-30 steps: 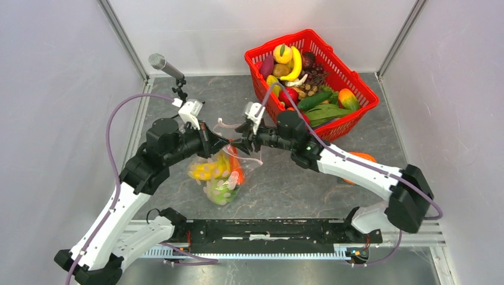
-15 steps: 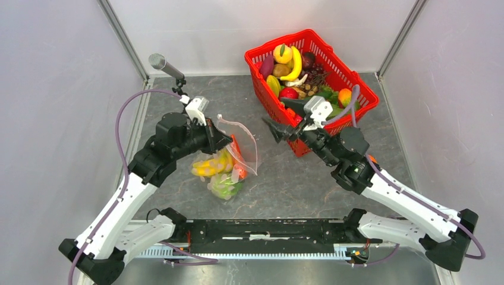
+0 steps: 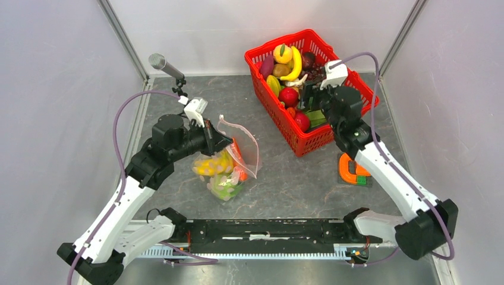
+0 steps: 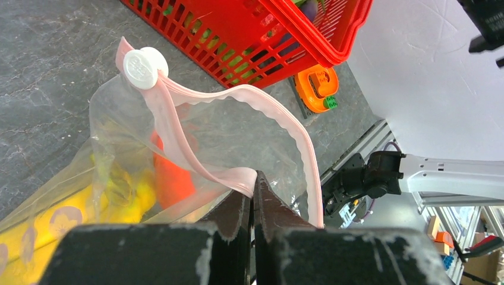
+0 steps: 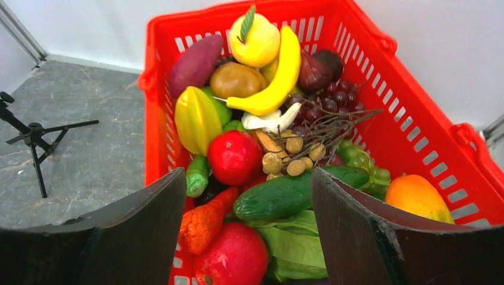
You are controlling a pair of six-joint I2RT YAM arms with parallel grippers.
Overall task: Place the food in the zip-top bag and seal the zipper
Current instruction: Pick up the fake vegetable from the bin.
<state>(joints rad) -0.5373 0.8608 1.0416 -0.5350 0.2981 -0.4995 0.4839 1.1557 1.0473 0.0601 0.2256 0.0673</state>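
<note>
Pinching the pink zipper (image 4: 178, 127) of the bag (image 3: 245, 147), left claw (image 4: 254, 178) is clenching, arm stretching right, bananas (image 3: 209, 168) and carrot (image 4: 172, 178) sitting inside, right claw (image 5: 246, 175) is hovering released over fruit (image 5: 236, 157) in the far basket (image 3: 350, 80).

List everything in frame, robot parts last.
zip-top bag: one, clear with dots, table left-centre, mouth lifted
zipper: one strip, pale pink, along bag mouth, unsealed
slider: one, white, at one zipper end
food in bag: several, yellow, orange, green, inside bag
basket: one, red, back right of table
food in basket: many, mixed colours, filling the basket
orange toy: one, orange with green part, table near right arm
microphone: one, grey on black stand, back left corner
table: one, dark grey marbled
left jaws: one pair, black, shut on the zipper
right jaws: one pair, black, open above the basket
</note>
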